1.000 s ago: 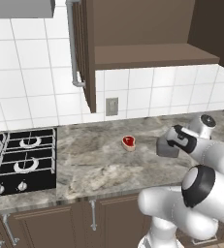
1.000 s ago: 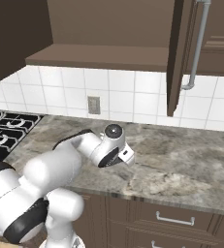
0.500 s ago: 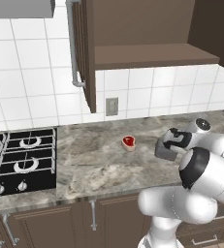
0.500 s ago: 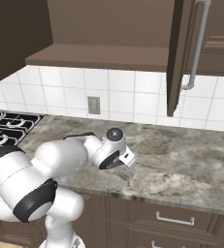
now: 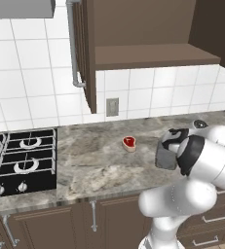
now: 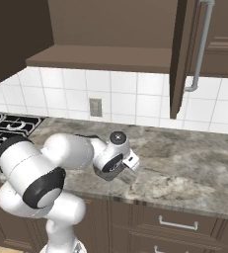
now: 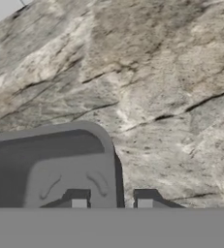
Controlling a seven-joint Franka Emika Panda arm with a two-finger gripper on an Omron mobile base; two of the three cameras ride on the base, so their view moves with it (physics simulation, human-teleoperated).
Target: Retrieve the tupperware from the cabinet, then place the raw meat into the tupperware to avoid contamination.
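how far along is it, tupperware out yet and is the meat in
Done: the cabinet door is open and the tupperware is out, down at the counter. In hand: the gripper has one fingertip on each side of its wall. Left: the raw meat lies bare on the counter, apart from the container.

— Seen along the hand?
— Grey-veined stone counter (image 7: 171,87), with a pale patch at the top left corner.
— Lower left?
— The tupperware (image 7: 50,164), dark grey, rounded corner showing, inside empty.
— The gripper (image 7: 111,202)?
— Two small dark fingertips (image 7: 78,199), one inside the container's wall, the other outside it, straddling the rim.
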